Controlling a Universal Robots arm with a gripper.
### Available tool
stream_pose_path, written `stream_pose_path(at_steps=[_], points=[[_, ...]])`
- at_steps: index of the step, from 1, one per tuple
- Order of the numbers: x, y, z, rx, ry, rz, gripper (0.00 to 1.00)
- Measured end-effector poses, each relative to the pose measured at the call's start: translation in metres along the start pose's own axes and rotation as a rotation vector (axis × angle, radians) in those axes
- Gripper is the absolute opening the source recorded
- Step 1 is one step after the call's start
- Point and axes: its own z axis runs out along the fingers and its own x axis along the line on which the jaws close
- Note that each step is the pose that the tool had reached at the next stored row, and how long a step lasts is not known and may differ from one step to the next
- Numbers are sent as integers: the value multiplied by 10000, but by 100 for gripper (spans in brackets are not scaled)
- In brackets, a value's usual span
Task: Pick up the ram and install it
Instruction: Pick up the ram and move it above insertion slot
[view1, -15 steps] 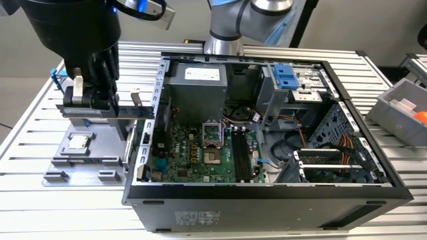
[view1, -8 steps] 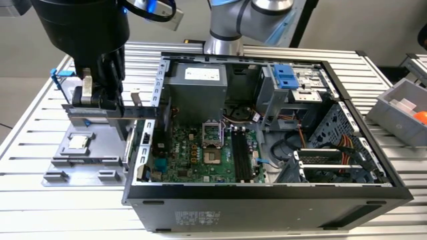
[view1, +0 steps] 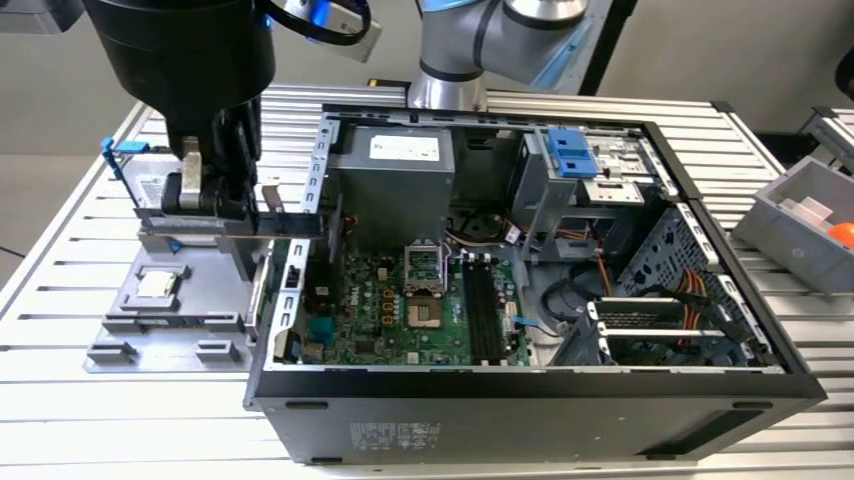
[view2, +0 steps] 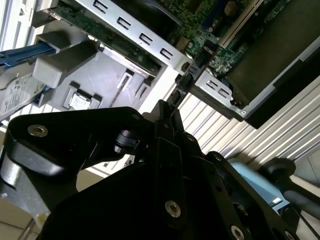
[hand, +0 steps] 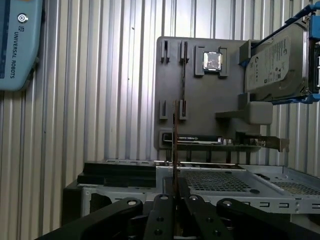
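Gripper: the gripper (hand: 175, 197) is clenched on the ram, its jaws pressed against the board's two flat faces. I judge that gripping the faces keeps so thin a board from twisting.

Ram: the ram (hand: 175, 145) shows edge-on in the first wrist view, as a thin line running out from the fingertips. In the exterior view it juts out level toward the case wall, clear of the tray below. Carrying it level and on edge probably suits a straight drop into a slot.

Fixture tray: the grey fixture tray (hand: 215, 100) lies on the ribbed table just beside the case, under the gripper. Its notches and posts keep each part on its own seat.

Tray contents: a processor chip (hand: 212, 61) lies flat in a square pocket. A hard drive (hand: 275, 62) stands on edge in a blue bracket. An expansion card (hand: 197, 139) lies along the side nearest the case. One pair of narrow notches (hand: 182, 52) holds another ram stick; the other pair holds nothing.

Computer case: the computer case (view1: 534, 385) lies on its side with the panel off, so the inside faces up for access.

Case contents: the motherboard (view1: 374, 300) lies flat on the floor of the case. The long black memory slots (view1: 483, 305) look unfilled. The power supply (view1: 400, 175) sits at the far end.

Bin: a grey bin (view1: 787, 210) sits at the exterior view's right, well apart, with an orange item (view1: 841, 235) inside.
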Motion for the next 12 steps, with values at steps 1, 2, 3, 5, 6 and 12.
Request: stream_pose_path(at_steps=[1, 2, 3, 5, 6, 12], points=[[0, -7, -1, 1, 3, -29, 0], [0, -16, -2, 4, 7, -70, 0], [1, -24, -2, 11, 9, -113, 0], [1, -38, -3, 30, 16, -206, 0], [1, -42, -3, 47, 20, -258, 0], [1, -49, -4, 152, 45, -602, 0]])
